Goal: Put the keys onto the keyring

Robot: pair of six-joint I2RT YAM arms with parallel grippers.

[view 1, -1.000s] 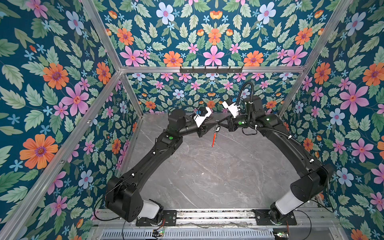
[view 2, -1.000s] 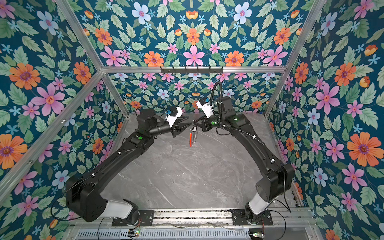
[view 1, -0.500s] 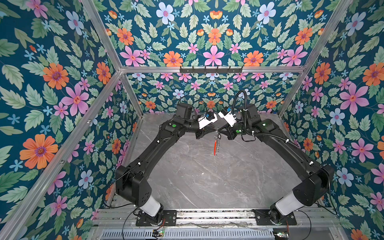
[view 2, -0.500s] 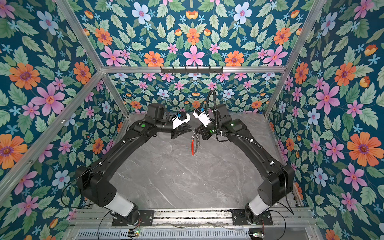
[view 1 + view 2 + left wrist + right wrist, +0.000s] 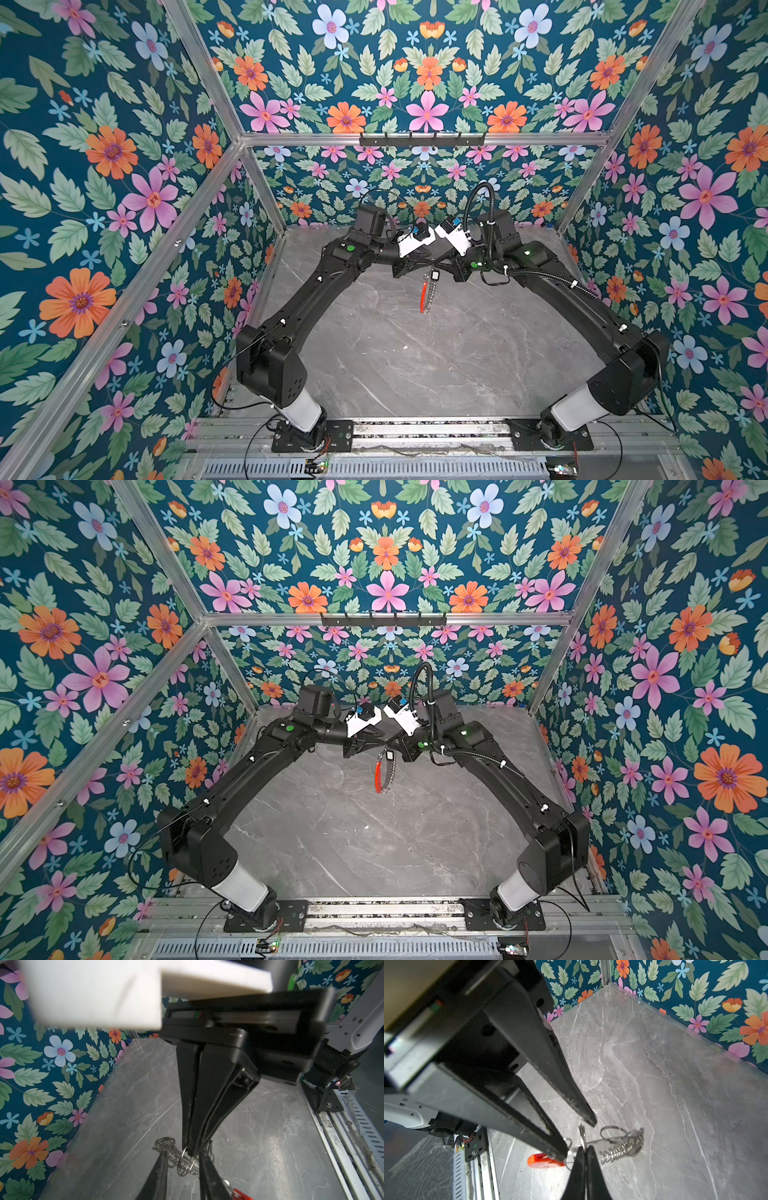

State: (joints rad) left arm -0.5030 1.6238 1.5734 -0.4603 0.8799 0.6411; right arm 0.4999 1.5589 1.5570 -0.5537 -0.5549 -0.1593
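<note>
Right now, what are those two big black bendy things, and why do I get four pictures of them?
They are two robot arms, each ending in a gripper with two fingers. Two pictures look down from above, side by side like a pair of eyes. The other two come from little cameras on the arms' wrists, very close up. The right gripper is pinched shut on the keyring, a wire loop full of silver rings with a red part. It dangles over the grey table. The left gripper has its fingers apart, right by the rings. A tiny black key tag hangs near the loop's top.
</note>
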